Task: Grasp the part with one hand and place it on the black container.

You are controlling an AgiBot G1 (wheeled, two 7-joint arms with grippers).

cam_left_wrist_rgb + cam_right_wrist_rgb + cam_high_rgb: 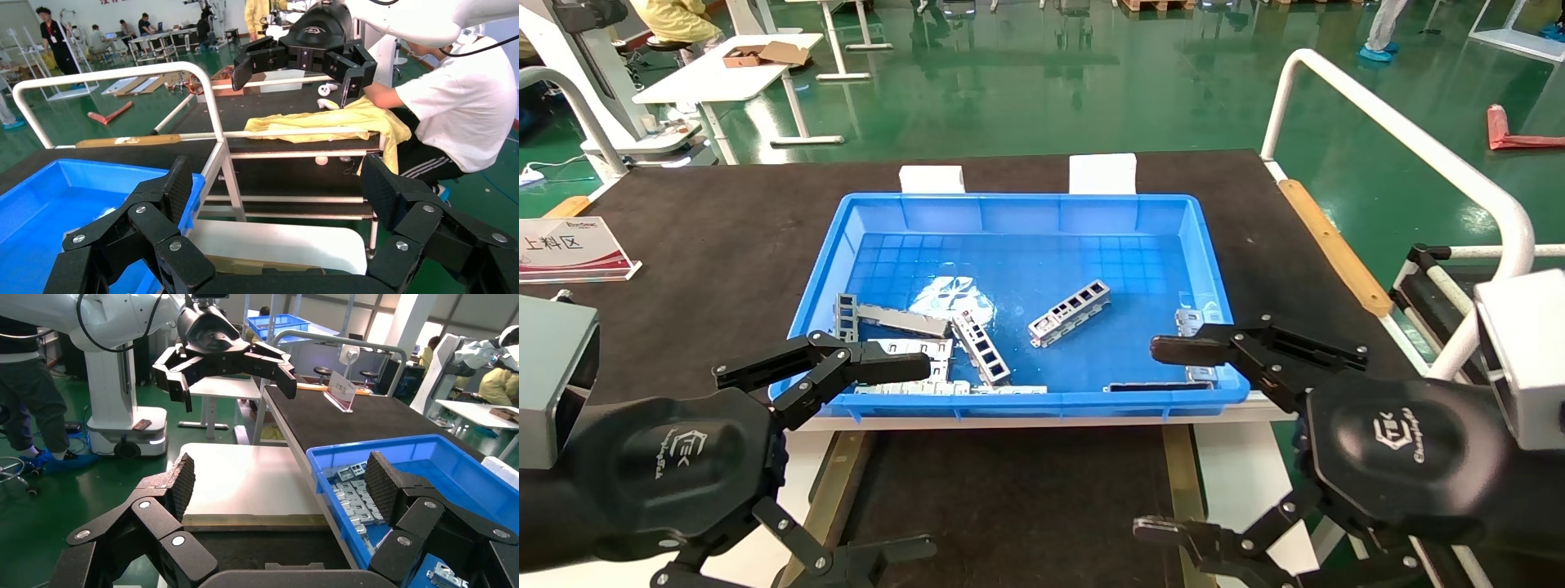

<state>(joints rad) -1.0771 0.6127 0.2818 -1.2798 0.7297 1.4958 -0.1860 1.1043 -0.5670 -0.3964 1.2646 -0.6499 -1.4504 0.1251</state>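
Note:
Several ladder-like silver-grey parts lie in the blue bin (1026, 269); one part (1069, 313) lies apart at the middle, another (981, 347) leans by the flat slotted plates (903, 376). The black container (1009, 498), with brass rails, sits just in front of the bin; its floor also shows in the right wrist view (263, 545). My left gripper (923, 457) is open and empty over the bin's front left corner. My right gripper (1152, 439) is open and empty at the bin's front right corner. Both wrist views show wide-open jaws, the left gripper (278, 190) and the right gripper (281, 481).
A sign stand (568, 249) is on the dark table at far left. Two white blocks (932, 178) stand behind the bin. A white tube rail (1401, 131) runs along the right side. White boards (245, 478) flank the black container.

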